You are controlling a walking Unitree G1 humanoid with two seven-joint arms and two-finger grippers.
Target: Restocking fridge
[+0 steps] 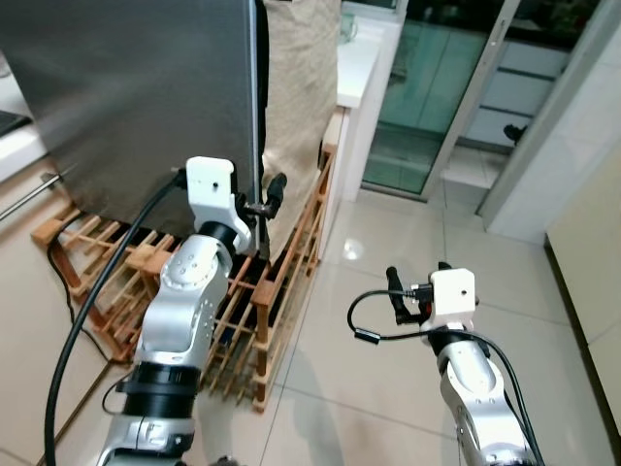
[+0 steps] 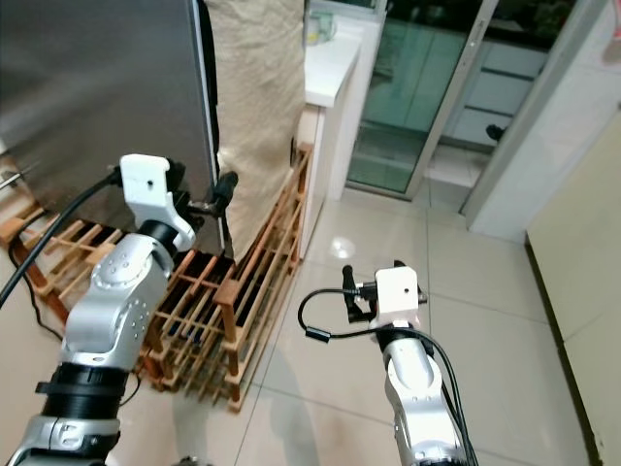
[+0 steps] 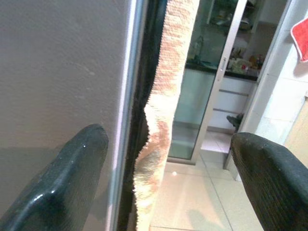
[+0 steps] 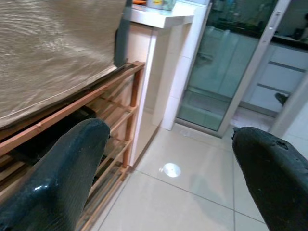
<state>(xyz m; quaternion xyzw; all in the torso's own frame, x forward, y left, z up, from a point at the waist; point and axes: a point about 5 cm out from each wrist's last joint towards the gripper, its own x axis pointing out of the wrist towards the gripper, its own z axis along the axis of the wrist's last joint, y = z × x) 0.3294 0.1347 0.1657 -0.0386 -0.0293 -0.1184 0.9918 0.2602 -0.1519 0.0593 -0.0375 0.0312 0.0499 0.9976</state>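
Our left gripper, fingers apart, straddles the grey metal fridge door edge; our right gripper, fingers apart, hovers above the pale tiled floor.

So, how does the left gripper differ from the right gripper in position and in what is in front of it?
The left gripper is raised at the edge of the grey fridge door, beside the beige cloth; the right gripper is held lower, over the tiled floor. The left gripper nearly reaches the door edge; the right gripper has nothing close to it. Both are open and hold nothing.
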